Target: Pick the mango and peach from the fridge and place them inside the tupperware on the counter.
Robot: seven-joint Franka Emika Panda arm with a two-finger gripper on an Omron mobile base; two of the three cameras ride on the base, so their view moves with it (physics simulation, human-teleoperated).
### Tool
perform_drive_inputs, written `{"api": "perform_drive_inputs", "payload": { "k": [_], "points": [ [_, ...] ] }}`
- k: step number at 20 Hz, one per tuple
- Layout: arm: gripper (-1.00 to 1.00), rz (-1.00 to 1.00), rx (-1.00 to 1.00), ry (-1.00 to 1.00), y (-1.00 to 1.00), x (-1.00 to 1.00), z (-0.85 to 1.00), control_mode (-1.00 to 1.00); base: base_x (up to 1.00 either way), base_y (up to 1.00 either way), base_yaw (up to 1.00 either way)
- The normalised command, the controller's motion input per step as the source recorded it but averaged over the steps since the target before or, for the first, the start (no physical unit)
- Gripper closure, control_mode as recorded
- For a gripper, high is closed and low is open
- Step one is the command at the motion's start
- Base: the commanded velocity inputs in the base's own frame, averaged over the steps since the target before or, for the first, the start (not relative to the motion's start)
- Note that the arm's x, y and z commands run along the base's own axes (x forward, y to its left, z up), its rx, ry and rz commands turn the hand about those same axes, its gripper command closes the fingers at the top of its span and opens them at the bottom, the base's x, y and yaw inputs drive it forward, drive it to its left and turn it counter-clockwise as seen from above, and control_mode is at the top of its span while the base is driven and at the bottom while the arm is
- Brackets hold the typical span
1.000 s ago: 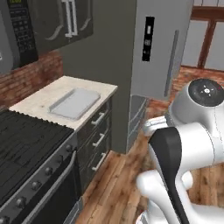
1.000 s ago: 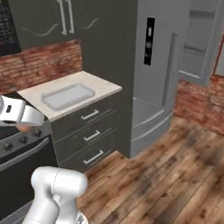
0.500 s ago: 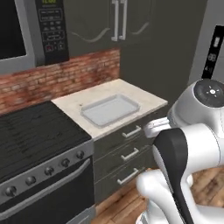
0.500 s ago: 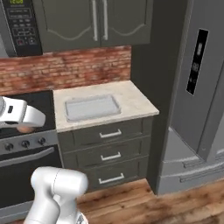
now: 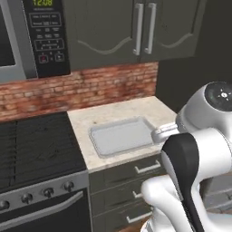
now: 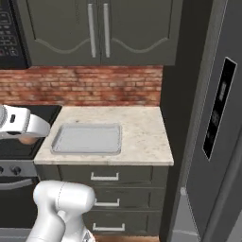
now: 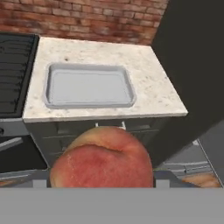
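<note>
Fingers [image 7: 101, 183] holding the peach [image 7: 103, 158], short of the bench's [image 7: 148, 78] front edge; empty tupperware [image 7: 89, 85] lies ahead and below at bench centre, long axis along the front edge.

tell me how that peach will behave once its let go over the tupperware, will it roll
The peach is round and smooth, so it will probably roll a little on landing. The tupperware has a raised rim and a flat, bare floor, which should likely stop it. It looks soft-skinned, so a high drop may bruise it.
</note>
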Motion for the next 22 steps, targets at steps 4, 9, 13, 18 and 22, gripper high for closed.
{"api": "perform_drive_inputs", "payload": {
  "k": [4, 9, 13, 18, 22],
  "points": [
    [1.0, 0.0, 0.0, 0.0, 0.0, 0.0, 0.0, 1.0, 0.84, -0.27, 0.46],
    [1.0, 0.15, 0.0, 0.13, -0.09, 0.15, -0.19, -1.0, 0.32, -0.06, 0.22],
    [1.0, 0.39, 0.0, 0.46, -0.12, 0.46, -0.66, -1.0, 0.0, 0.0, 0.0],
    [1.0, 0.32, -0.06, 0.14, -0.09, 0.43, -0.53, -1.0, 0.0, 0.0, 0.0],
    [1.0, 0.47, 0.0, 0.0, -0.24, 0.44, -0.58, -1.0, 0.0, 0.0, 0.0]
  ]
}}
